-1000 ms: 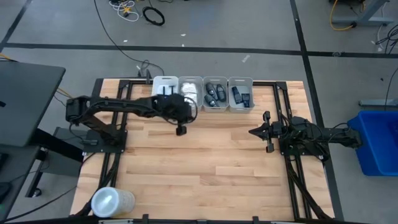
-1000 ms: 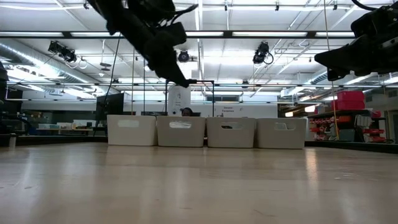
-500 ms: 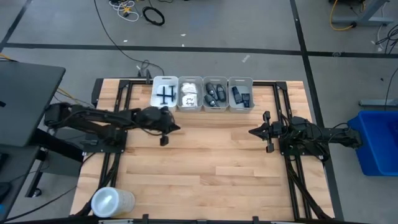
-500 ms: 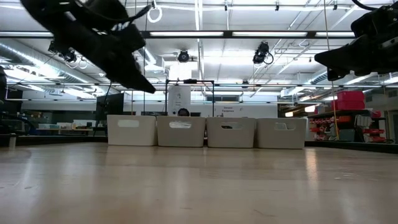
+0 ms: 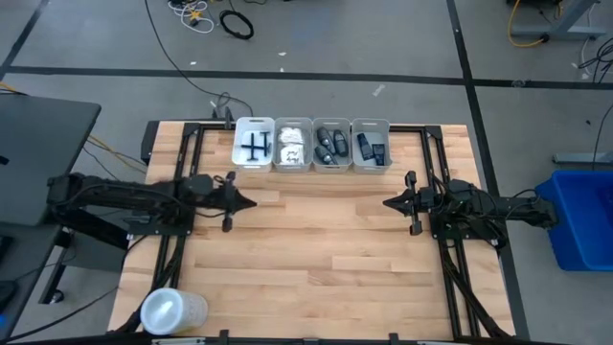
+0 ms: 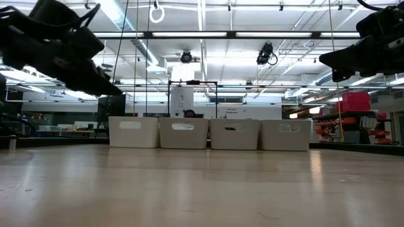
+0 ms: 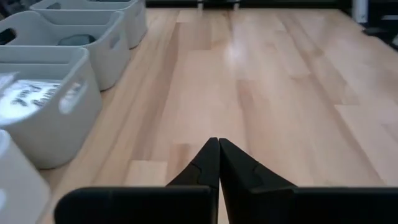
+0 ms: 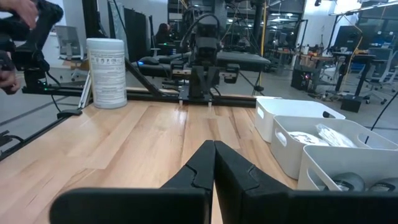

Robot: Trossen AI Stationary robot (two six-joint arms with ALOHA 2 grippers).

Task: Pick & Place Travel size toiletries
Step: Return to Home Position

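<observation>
Four white bins stand in a row at the table's far edge. The first bin (image 5: 254, 147) holds dark blue T-shaped razors, the second (image 5: 291, 149) white crinkly packets (image 7: 25, 99), and the third (image 5: 331, 146) and fourth (image 5: 371, 147) small dark oblong containers. My left gripper (image 5: 251, 201) (image 7: 217, 146) is shut and empty. It hovers over the left part of the table, in front of the razor bin, pointing toward the right. My right gripper (image 5: 386, 203) (image 8: 213, 146) is shut and empty too. It hovers at the right side, facing the left gripper.
A large white round lidded tub (image 5: 172, 311) (image 8: 107, 71) stands at the near left corner. Bare wood (image 5: 316, 240) stretches between the two grippers and toward the near edge. The arms' dark frames run along both side edges. A person's hand (image 8: 15, 9) shows beyond the table.
My left arm has drawn back from above the bins toward the table's left edge, and its gripper has sunk lower and moved a little nearer. With the arm gone, the razor bin and the packet bin show uncovered. My right arm has kept still.
</observation>
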